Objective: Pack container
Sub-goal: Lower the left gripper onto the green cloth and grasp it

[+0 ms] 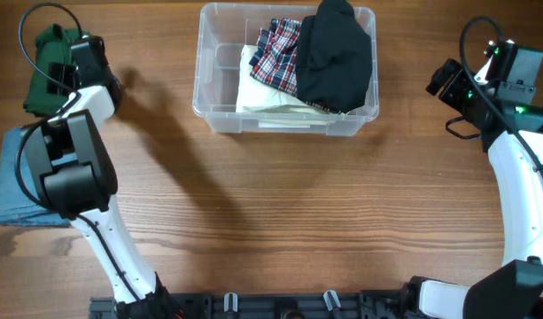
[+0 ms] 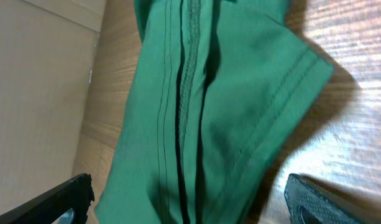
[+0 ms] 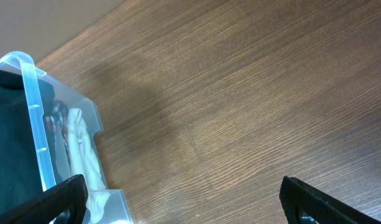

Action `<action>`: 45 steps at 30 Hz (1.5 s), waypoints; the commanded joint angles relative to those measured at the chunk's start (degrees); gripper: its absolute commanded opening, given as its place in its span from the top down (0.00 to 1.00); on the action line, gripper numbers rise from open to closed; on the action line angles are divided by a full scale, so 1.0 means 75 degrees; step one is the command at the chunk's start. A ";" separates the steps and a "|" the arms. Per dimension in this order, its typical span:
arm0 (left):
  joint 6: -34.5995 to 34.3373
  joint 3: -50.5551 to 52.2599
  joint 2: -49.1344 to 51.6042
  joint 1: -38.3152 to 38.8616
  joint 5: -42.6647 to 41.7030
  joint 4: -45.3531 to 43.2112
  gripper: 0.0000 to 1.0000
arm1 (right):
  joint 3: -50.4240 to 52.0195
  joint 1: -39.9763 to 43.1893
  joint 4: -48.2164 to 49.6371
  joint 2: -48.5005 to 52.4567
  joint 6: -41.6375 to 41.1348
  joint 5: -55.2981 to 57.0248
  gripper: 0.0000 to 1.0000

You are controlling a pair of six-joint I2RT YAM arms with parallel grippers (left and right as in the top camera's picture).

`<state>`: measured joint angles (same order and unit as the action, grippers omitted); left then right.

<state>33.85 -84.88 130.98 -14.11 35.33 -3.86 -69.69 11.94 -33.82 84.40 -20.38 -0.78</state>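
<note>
Green garment (image 2: 202,112) lies under wide-spread left hand (image 2: 190,202).

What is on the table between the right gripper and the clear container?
Nothing: only bare wooden table lies between the right gripper and the container. The overhead view shows this, and the right wrist view too.

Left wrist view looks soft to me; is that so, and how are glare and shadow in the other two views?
Left wrist: the green garment is close and slightly blurred, with glare washing out the table at upper right. Overhead: sharp, even light, soft shadows on the wood. Right wrist: wood grain crisp, a faint shadow beside the container.
</note>
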 commanded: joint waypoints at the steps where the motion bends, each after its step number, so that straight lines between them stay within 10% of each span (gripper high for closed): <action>1: 0.0233 0.0064 0.0766 -0.0119 -0.0189 0.0044 0.00 | 0.0003 0.0003 0.0020 0.0079 -0.0090 0.0160 0.00; 22: 0.0259 0.0067 0.1518 -0.0685 -0.0195 -0.0318 0.02 | 0.0003 0.0003 0.0020 0.0079 -0.0093 0.0160 0.00; 29: 0.0230 0.0064 0.1597 -0.0583 -0.0154 -0.0437 0.52 | 0.0003 0.0003 0.0020 0.0079 -0.0090 0.0160 0.00; 45: -0.0219 -0.0090 0.1489 -0.0070 0.2087 -0.1664 0.91 | 0.0003 0.0003 0.0020 0.0079 -0.0093 0.0160 0.00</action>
<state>34.24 -86.78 139.20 -15.00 44.42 -16.95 -69.69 11.94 -33.82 84.40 -20.38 -0.78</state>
